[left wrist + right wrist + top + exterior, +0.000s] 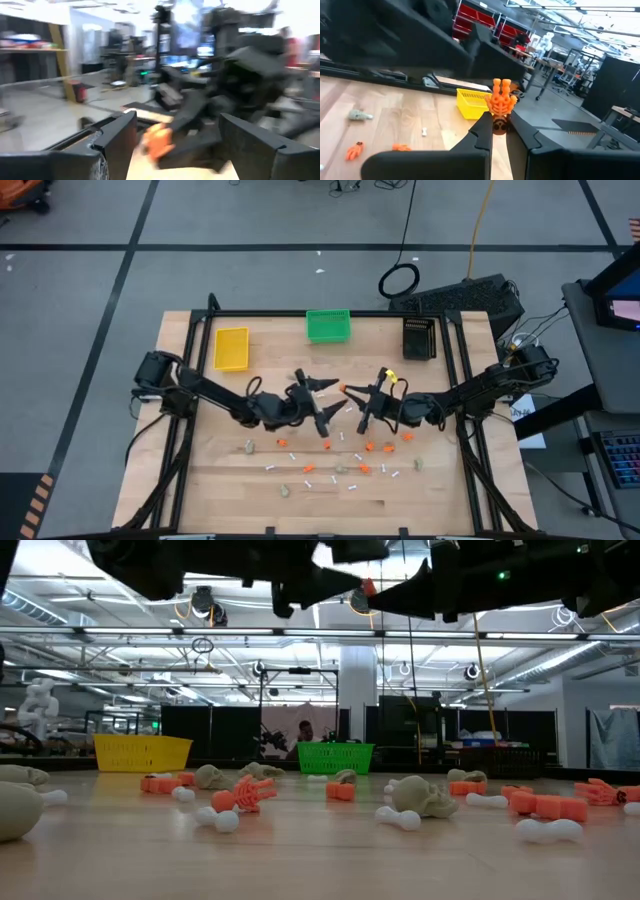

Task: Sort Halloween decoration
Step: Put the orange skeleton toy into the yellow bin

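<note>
My right gripper (350, 392) is shut on a bright orange decoration piece shaped like a small bony hand (501, 101), high above the table's middle. My left gripper (331, 402) faces it from the table's left, open. In the left wrist view its fingers (120, 137) stand on either side of the orange piece (157, 140); I cannot tell whether they touch it. More decoration lies on the near half of the table: orange bits (368, 447), beige-grey lumps (249, 446) and thin white sticks (270, 468). My right gripper pinches the orange piece's lower end (500, 116) between its two fingertips. The fingers lie about level and point toward the table's left. The piece sticks out past the fingertips with its spread prongs (501, 86) free, lifted clear of the table.
Three small bins stand along the far edge: yellow (231, 348) at the left, green (328, 326) in the middle, black (420, 337) at the right. The two grippers are close together over the table's middle. Loose pieces such as an orange one (245, 795) lie below them.
</note>
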Controlling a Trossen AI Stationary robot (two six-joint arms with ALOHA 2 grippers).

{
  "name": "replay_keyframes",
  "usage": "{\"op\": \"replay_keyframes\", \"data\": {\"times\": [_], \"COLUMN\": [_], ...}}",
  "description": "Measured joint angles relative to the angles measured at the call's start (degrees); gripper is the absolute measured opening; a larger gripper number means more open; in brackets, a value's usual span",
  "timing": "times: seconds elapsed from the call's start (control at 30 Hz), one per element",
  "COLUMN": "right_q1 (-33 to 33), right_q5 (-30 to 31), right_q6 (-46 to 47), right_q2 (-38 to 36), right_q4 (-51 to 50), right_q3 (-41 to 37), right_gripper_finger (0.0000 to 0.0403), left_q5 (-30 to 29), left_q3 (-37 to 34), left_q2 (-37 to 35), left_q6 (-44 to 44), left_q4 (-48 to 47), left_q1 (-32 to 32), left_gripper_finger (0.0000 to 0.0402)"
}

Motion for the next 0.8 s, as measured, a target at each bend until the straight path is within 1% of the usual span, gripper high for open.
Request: {"op": "replay_keyframes", "data": {"times": [0.07, 0.2, 0.33, 0.4, 0.57, 0.8], "right_q1": [0.0, 0.0, 0.02, 0.02, 0.0, 0.04], "right_q5": [0.02, 0.06, 1.77, 2.9, 2.92, 2.88], "right_q6": [0.0, 0.0, 0.06, 0.26, 0.28, 0.42], "right_q2": [0.0, 0.0, 0.0, 0.0, 0.0, 0.02], "right_q4": [-0.03, -0.13, -0.48, -0.76, -0.84, -1.08], "right_q3": [0.0, 0.0, 0.0, 0.0, 0.0, -0.02], "right_gripper_finger": [0.0016, 0.0016, 0.0016, 0.0016, 0.0016, 0.0016], "left_q5": [-2.06, -2.23, -2.33, -2.45, -2.24, -2.16], "left_q3": [0.86, 2.72, 4.18, 4.55, 4.85, 4.84], "left_q2": [1.16, 2.55, 2.57, 2.57, 2.55, 2.55], "left_q6": [-0.01, -3.83, -5.95, -5.98, -6.45, -5.57], "left_q4": [-0.14, -0.12, -3.77, -4.39, -6.22, -7.06], "left_q1": [0.18, 0.68, 1.24, 1.26, 1.16, 1.52], "left_gripper_finger": [0.0281, 0.0277, 0.0251, 0.0231, 0.017, 0.0057]}}
